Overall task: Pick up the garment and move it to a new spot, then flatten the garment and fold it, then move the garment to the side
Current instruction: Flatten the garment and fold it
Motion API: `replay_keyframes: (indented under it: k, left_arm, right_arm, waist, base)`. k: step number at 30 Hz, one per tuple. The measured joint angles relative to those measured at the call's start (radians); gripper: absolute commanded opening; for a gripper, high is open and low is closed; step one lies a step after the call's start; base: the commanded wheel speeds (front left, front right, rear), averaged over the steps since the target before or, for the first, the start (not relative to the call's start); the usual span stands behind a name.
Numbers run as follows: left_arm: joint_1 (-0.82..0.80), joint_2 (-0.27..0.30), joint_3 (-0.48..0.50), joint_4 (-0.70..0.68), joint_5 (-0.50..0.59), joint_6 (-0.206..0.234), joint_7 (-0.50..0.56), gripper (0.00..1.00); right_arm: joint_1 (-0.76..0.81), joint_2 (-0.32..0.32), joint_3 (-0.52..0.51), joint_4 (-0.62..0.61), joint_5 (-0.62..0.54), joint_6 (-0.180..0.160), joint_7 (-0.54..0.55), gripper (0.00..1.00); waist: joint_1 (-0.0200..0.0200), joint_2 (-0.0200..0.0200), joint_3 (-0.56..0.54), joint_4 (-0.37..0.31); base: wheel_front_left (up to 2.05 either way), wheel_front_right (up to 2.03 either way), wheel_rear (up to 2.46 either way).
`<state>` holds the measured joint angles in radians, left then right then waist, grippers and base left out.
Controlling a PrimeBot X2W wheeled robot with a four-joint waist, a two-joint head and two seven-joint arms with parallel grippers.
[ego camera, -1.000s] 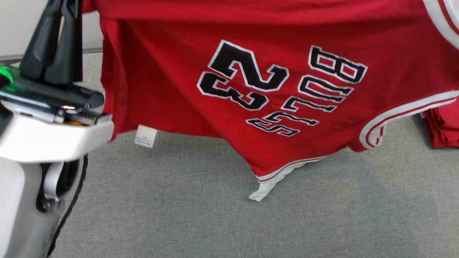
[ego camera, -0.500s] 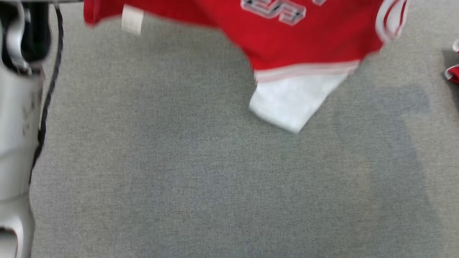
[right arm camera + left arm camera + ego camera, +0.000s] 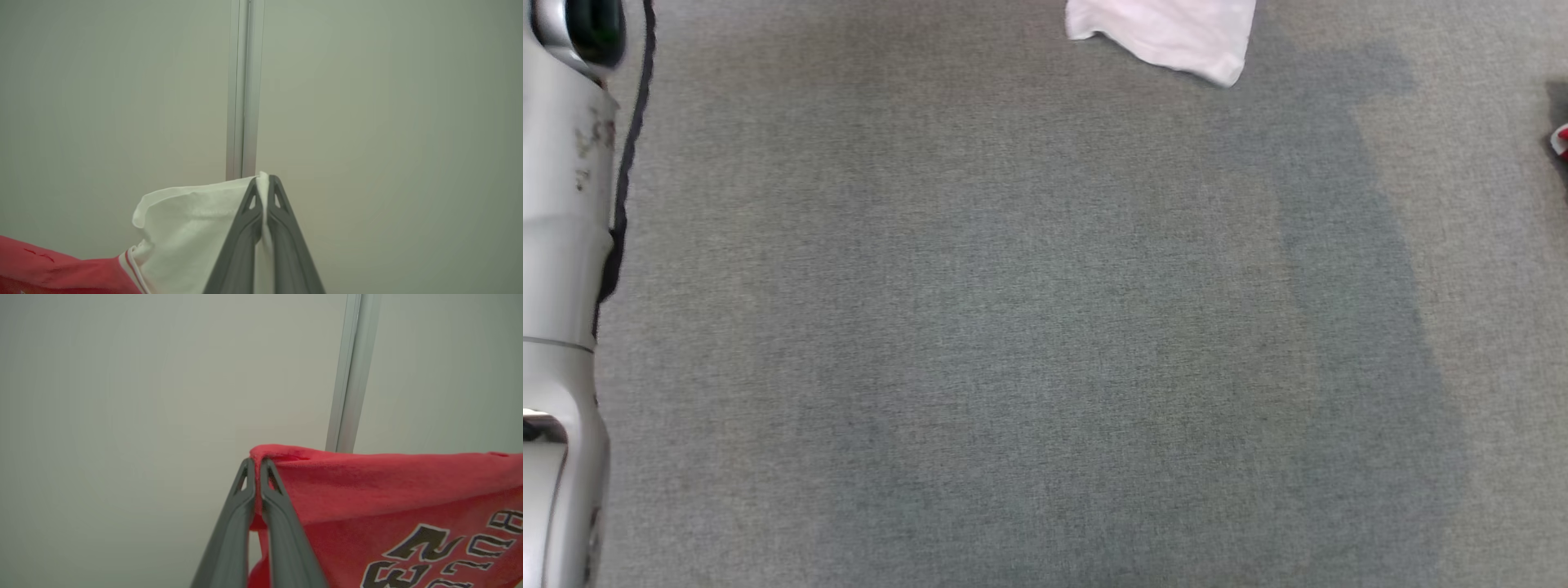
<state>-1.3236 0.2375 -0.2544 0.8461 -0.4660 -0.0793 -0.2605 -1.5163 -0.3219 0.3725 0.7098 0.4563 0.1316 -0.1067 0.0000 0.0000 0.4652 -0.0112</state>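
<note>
Garment [image 3: 388, 486] first: where is it?

Held up between both arms in front of a pale wall [image 3: 122, 396]. It is a red jersey with black, white-edged lettering. The left gripper [image 3: 256, 463] has its jaws clamped on a red edge of the garment; the right gripper [image 3: 264, 181] has its jaws clamped on a white edge [image 3: 192, 228], with red cloth trailing off beside it.

And the arms?

In each wrist view the fingers point at the wall, the cloth draped taut from the tips. From the head, the pale left forearm [image 3: 564, 245] runs down the left edge, a black cable [image 3: 625, 163] along it.

What lies below?

A grey fabric surface [image 3: 1013, 327]. One white corner of the jersey [image 3: 1168, 33] shows at the top edge; whether it touches the surface I cannot tell. A scrap of red and white cloth [image 3: 1560, 143] sits at the far right. A metal strip [image 3: 243, 90] runs up the wall.
</note>
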Motion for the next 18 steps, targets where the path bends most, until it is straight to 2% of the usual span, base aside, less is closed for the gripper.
replay_keyframes:
  k: [3, 10, 15, 18]
  left_arm:
    - [0.02, -0.019, 0.008, 0.096, -0.015, -0.009, -0.001, 0.0]
    - [0.136, -0.051, 0.049, 0.176, -0.029, -0.023, -0.001, 0.0]
    - [0.26, -0.062, 0.089, 0.152, -0.024, -0.034, -0.001, 0.0]
    - [0.385, -0.076, 0.121, 0.097, -0.004, -0.043, -0.001, 0.0]
  right_arm:
    - [0.034, 0.037, 0.053, 0.088, 0.042, 0.0, -0.02, 0.0]
    - [0.187, 0.077, 0.147, 0.188, 0.141, 0.0, -0.09, 0.0]
    - [0.341, 0.072, 0.192, 0.172, 0.232, 0.0, -0.141, 0.0]
    - [0.504, 0.047, 0.18, 0.092, 0.287, 0.0, -0.152, 0.0]
  waist:
    - [0.0, 0.0, 0.011, -0.014]
    - [0.0, 0.0, 0.024, -0.024]
    - [0.0, 0.0, 0.013, -0.017]
    - [0.0, 0.0, -0.008, -0.007]
  base:
    - [0.0, 0.0, 0.0]
    - [0.0, 0.0, 0.0]
    - [0.0, 0.0, 0.0]
    - [0.0, 0.0, 0.0]
